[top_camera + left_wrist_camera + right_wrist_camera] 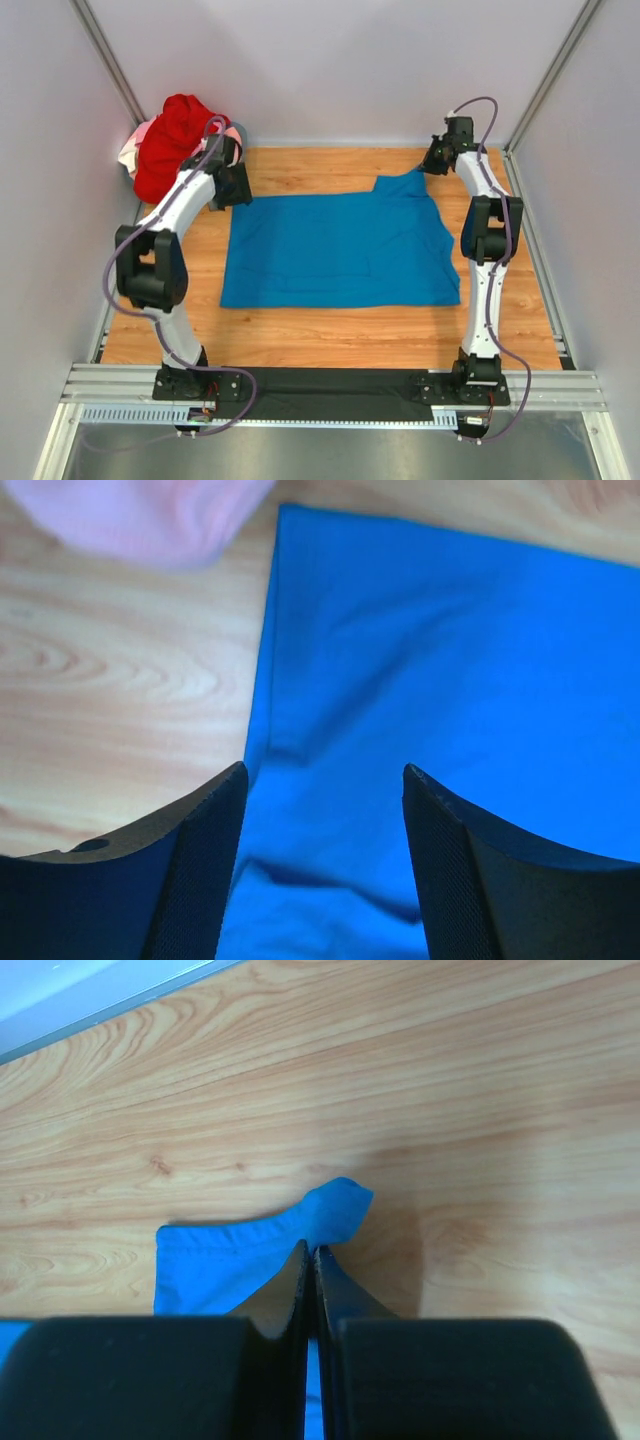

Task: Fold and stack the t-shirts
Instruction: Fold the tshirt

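Note:
The bright blue t-shirt [340, 250] lies spread flat on the wooden table. My left gripper [235, 185] hovers over its back left corner. In the left wrist view that gripper [325, 770] is open, with a wrinkle of blue t-shirt [430, 660] between the fingers but not pinched. My right gripper [437, 160] is at the shirt's back right corner. Seen from its own wrist, the right gripper [311, 1248] is shut on a small bunched tip of the blue t-shirt [220, 1260]. A red t-shirt [175, 140] is heaped at the back left over a light pink t-shirt [140, 520].
White walls [350, 60] close in the table at the back and both sides. A metal rail [330, 385] with the arm bases runs along the near edge. Bare wood [330, 335] shows in front of the blue shirt.

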`<state>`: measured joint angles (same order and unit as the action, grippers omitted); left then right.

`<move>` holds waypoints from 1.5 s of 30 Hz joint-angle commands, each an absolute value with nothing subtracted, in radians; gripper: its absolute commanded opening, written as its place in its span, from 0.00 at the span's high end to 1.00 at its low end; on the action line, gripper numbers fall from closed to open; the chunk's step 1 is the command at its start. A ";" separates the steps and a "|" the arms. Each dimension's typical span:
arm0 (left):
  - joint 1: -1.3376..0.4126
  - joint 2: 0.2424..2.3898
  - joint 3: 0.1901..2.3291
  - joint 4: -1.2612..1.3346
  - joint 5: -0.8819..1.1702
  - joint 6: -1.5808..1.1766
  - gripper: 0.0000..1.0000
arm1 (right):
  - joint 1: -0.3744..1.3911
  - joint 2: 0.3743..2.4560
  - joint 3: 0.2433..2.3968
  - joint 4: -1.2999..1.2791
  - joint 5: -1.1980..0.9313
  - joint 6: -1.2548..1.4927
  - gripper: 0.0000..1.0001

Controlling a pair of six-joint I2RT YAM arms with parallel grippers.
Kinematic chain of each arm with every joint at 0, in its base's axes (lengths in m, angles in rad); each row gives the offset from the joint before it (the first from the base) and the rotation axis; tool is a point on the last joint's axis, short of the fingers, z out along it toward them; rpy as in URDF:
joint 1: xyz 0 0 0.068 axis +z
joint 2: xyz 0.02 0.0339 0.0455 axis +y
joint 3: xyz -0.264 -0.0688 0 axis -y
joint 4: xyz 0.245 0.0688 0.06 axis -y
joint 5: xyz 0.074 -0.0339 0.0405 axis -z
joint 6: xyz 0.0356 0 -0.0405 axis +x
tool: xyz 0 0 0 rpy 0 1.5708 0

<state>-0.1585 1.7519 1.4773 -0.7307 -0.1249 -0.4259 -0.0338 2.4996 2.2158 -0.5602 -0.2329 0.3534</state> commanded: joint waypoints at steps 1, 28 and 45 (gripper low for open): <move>-0.149 1.912 1.659 -0.716 -0.184 -0.453 0.30 | -0.070 2.382 2.178 -0.566 -0.175 0.293 1.00; -0.155 2.597 2.361 -0.508 0.127 -0.480 0.36 | -0.166 2.373 2.145 -0.598 -0.250 0.259 1.00; -0.149 2.571 2.269 -0.563 0.126 -0.480 0.35 | -0.167 2.368 2.143 -0.603 -0.287 0.268 1.00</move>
